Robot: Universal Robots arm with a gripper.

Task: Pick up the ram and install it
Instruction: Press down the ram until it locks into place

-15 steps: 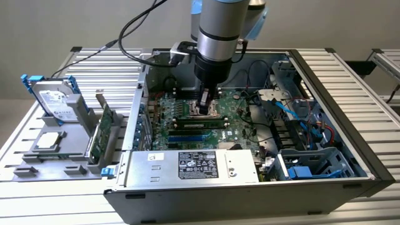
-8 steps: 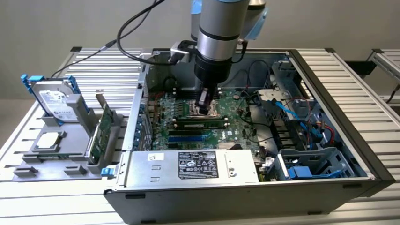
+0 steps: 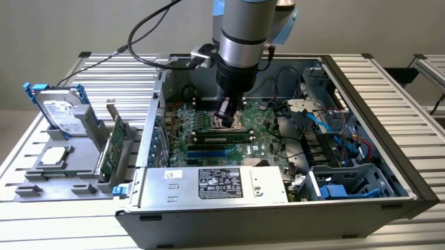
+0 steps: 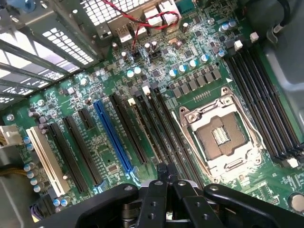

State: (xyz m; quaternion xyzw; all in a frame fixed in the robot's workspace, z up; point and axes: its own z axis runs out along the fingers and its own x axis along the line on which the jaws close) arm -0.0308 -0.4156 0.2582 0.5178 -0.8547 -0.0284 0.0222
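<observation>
- Exterior view: the arm (image 3: pixel 243 41) reaches steeply down into the open computer case (image 3: pixel 389 156), its gripper (image 3: pixel 227 110) just above the motherboard (image 3: pixel 257 140).
- Wrist view: gripper fingers (image 4: pixel 162 172) are pressed together, holding nothing.
- A ram (image 3: pixel 221 138) stick lies seated in a slot just near of the gripper.
- The arm's upper part is cut off.

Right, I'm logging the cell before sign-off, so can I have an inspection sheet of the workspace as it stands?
Surface: slatted metal table carrying open computer case.
Job's things: ram lies along memory slots on motherboard; seating unclear.
Clutter: hard drive and green card in grey fixture.
Grippers: gripper above the processor socket, fingers shut, nothing seen held.
Cables: black cable off arm; blue cable inside case.
Surroundings: plain wall.
</observation>
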